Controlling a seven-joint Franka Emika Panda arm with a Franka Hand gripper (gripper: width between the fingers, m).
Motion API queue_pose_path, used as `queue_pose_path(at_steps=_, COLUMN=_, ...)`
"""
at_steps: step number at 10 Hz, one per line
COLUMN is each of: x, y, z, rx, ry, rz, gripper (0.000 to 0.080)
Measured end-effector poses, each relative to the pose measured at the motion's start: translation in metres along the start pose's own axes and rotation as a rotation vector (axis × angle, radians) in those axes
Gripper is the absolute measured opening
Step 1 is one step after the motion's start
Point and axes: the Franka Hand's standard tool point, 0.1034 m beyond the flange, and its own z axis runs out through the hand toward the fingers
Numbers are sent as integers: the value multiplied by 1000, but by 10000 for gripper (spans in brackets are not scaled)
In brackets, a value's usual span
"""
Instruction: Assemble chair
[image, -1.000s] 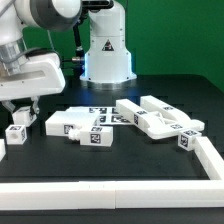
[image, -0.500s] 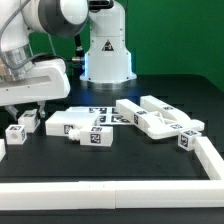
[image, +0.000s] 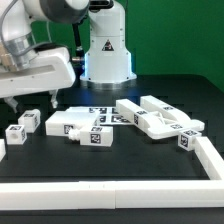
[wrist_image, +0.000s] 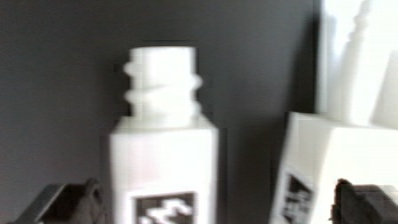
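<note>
Hand (image: 31, 100) spread wide, just above a tagged white chair leg (image: 30, 121), fingers (wrist_image: 68, 206) either side, no contact.

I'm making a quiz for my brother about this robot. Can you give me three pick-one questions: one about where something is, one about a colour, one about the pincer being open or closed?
1. Where is the pincer in the exterior view?
A) far right
B) above the small blocks at that view's left
C) dead centre

2. What colour is the table?
A) red
B) white
C) black

3. How is the pincer?
A) open, holding nothing
B) shut on a block
C) shut on nothing

Answers:
1 B, it hangs over the two little tagged blocks.
2 C, the top is black under the white chair parts.
3 A, its fingers stand wide apart, touching nothing.
</note>
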Motion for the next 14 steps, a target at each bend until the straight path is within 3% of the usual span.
queue_pose_path(at_steps=1, x=-3, y=-20, z=-3, rx=-4, ry=7, rz=42, gripper=648)
queue_pose_path(at_steps=2, x=-4, y=-35, z=-2, rx=-23, ry=24, rz=59, gripper=648)
queue_pose_path(at_steps=3, x=-5, y=-46, z=6, rx=-56, ry=45, rz=49, gripper=649)
queue_pose_path(at_steps=4, x=-4, y=-51, z=10, rx=-72, ry=53, rz=26, gripper=649)
queue_pose_path(at_steps=7, x=-5, y=-51, z=10, rx=-71, ry=50, rz=26, gripper=649)
queue_pose_path(at_steps=9, x=-18, y=-69, z=20, rx=-132, ry=120, rz=78, gripper=649)
queue_pose_path(at_steps=10, x=-26, y=-69, z=28, rx=-138, ry=103, rz=77, gripper=649)
queue_pose_path(at_steps=14, x=-30, y=-62, z=43, rx=-166, ry=96, rz=62, gripper=649)
